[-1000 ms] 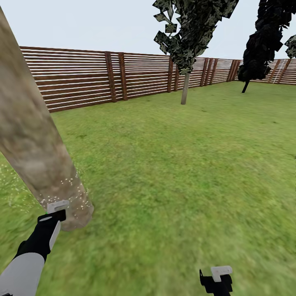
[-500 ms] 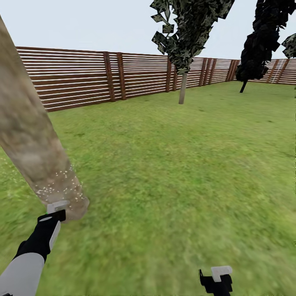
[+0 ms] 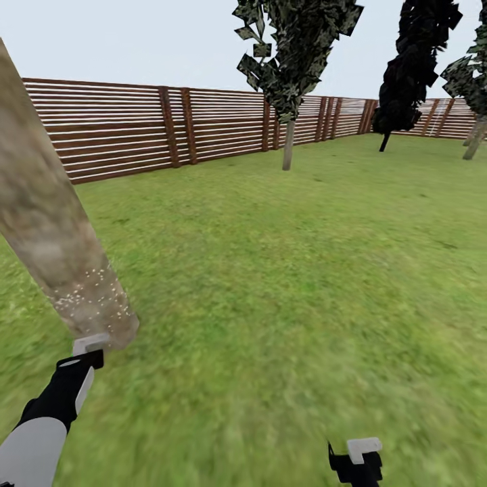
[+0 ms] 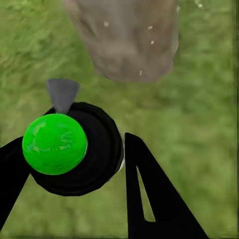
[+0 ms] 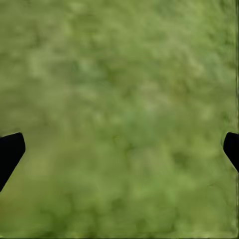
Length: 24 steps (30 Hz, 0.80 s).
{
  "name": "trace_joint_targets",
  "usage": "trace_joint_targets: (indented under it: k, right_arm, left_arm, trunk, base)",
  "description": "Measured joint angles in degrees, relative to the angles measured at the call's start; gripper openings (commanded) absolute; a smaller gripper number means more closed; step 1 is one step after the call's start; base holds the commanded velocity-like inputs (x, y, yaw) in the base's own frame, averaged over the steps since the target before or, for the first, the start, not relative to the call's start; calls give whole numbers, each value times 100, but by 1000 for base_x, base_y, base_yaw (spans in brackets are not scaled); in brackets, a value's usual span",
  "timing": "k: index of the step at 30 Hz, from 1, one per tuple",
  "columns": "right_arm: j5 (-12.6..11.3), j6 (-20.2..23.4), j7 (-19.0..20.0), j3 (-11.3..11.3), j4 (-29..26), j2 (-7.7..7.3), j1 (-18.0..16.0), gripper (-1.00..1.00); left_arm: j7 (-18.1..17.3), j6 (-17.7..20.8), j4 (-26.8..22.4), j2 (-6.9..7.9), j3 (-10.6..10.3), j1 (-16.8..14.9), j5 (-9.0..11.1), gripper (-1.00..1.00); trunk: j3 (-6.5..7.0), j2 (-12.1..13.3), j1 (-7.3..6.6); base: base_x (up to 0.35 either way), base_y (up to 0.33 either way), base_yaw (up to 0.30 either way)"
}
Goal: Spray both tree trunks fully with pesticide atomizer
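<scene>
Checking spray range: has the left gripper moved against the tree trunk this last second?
Only slightly: the left gripper earlier overlapped the foot of the tree trunk; now it still does, nearer the lower edge.

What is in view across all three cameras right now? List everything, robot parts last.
Tree trunk: one, mottled grey-brown, leaning, near left, white specks near its base.
Pesticide atomizer: one, black with green top and grey nozzle, in the left gripper, nozzle toward the trunk.
Lawn: green grass, all around.
Fence: brown slats, along the far edge.
Far trees: three; leafy one mid-back, dark one right-back, one at the right edge.
Left gripper: shut on the atomizer, by the trunk's base.
Right gripper: open, over grass.
</scene>
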Motion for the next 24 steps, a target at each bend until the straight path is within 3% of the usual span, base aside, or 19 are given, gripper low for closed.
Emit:
trace_joint_targets:
  k: [8, 13, 14, 15, 16, 17, 20, 21, 23, 24]
  right_arm:
    - [0, -1, 1, 0, -6, 5, -1, 100]
    - [0, 0, 5, 0, 2, 1, -1, 100]
    - [17, 0, 22, 3, 3, 1, -1, 100]
    - [47, 0, 33, 6, 3, 1, -1, 100]
    - [146, 0, 40, 10, 0, 1, -1, 100]
    - [284, 0, 46, 15, -2, 2, -1, 100]
    - [1388, 9, 182, 17, -63, 29, -1, 100]
    - [1739, 23, 381, 13, -219, 45, -2, 100]
    - [2252, 90, 1340, 2, -863, 59, -4, 100]
    - [2380, 288, 2302, -3, -1351, 60, -4, 100]
  left_arm:
    - [1, -78, 167, -8, -14, 11, -2, -100]
    - [-134, -165, 168, 23, -147, 658, -3, -100]
    - [-720, -593, 187, 56, -559, 964, -179, -100]
    - [-1133, -862, 199, 84, -792, 1120, -369, -100]
    - [-1701, -1154, 234, 138, -991, 1233, -668, -100]
    - [-2177, -1285, 253, 180, -1052, 1281, -955, -100]
    - [-3873, -1436, 316, 289, -1102, 1317, -2162, -100]
    - [-4241, -1449, 306, 302, -1101, 1313, -2458, -100]
    - [-4724, -1527, 282, 304, -1108, 1301, -2865, -100]
    - [-4979, -1732, 279, 291, -1168, 1293, -3082, -100]
  trunk:
    - [29, 0, 0]
    - [29, 0, -2]
    - [29, 0, -3]
    - [29, 0, -3]
    - [29, 0, -3]
    - [30, 0, -3]
    - [30, 0, -3]
    - [30, 0, -4]
    - [31, 0, -4]
    - [31, 0, -4]
  base:
    - [-320, 153, -192]
    - [-220, 110, -5]
    - [-25, 11, 0]
    - [-10, 5, 0]
    - [-5, 2, 0]
    - [-3, 1, 0]
    - [0, 0, 0]
    - [0, 0, 0]
    - [0, 0, 0]
    - [0, 0, 0]
